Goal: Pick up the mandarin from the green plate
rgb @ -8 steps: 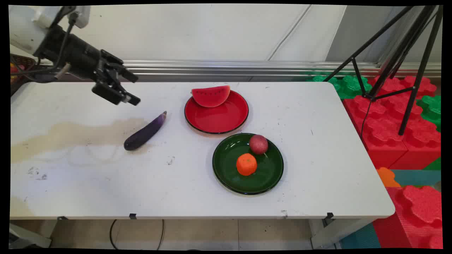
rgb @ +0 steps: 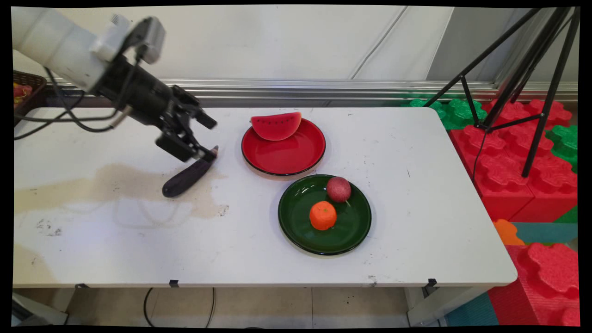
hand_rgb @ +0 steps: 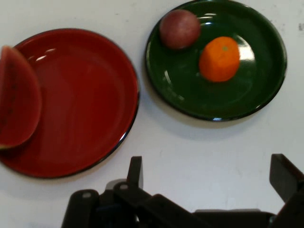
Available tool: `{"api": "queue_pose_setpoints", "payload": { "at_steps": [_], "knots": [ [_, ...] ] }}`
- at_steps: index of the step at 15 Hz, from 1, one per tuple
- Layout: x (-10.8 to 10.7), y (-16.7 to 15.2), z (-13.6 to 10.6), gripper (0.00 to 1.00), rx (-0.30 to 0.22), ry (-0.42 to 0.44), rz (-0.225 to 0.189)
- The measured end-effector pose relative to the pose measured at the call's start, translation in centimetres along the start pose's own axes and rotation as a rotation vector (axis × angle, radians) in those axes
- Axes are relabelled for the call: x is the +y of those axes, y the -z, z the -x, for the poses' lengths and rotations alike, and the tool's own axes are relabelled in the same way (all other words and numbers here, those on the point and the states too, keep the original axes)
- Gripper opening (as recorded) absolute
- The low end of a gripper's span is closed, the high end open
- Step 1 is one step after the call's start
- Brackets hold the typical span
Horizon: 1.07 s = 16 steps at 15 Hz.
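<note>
The black gripper (rgb: 203, 138) hangs over the left half of the white table (rgb: 416, 240), toward the far edge, with its fingers spread apart and nothing between them — the hand view shows one finger (hand_rgb: 136, 172) at the lower middle and the other at the right border, with bare tabletop in the gap. The lower fingertip overlaps the stem end of the single purple eggplant (rgb: 187, 176) in the main view, but is well above it and not touching. The eggplant lies on the table at a slant, its rounded end pointing toward the near left corner.

There are two plates. The red plate (rgb: 286, 157) lies near the middle of the far edge and carries one watermelon slice (rgb: 276, 125) on its far rim. The green plate (rgb: 342, 231) lies just beside it toward the near edge — apart from it by a narrow strip of table — and holds two fruits, one orange (rgb: 323, 215) and one dark red round fruit (rgb: 338, 188), close together.

The near left quarter of the table is open, marked only by stains, and the whole right end up to the right edge is bare as well.
</note>
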Motion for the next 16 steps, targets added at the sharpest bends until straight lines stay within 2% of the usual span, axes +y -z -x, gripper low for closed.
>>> {"api": "queue_pose_setpoints", "payload": {
  "at_steps": [3,11,16],
  "knots": [
    [1.1,-2.9,-1.5,1.00,-0.006,-0.042,0.033],
    [2.6,-9.7,-4.4,1.00,-0.032,-0.114,0.086],
    [3.2,-14.9,-6.2,1.00,-0.073,-0.147,0.116]
  ]
}}
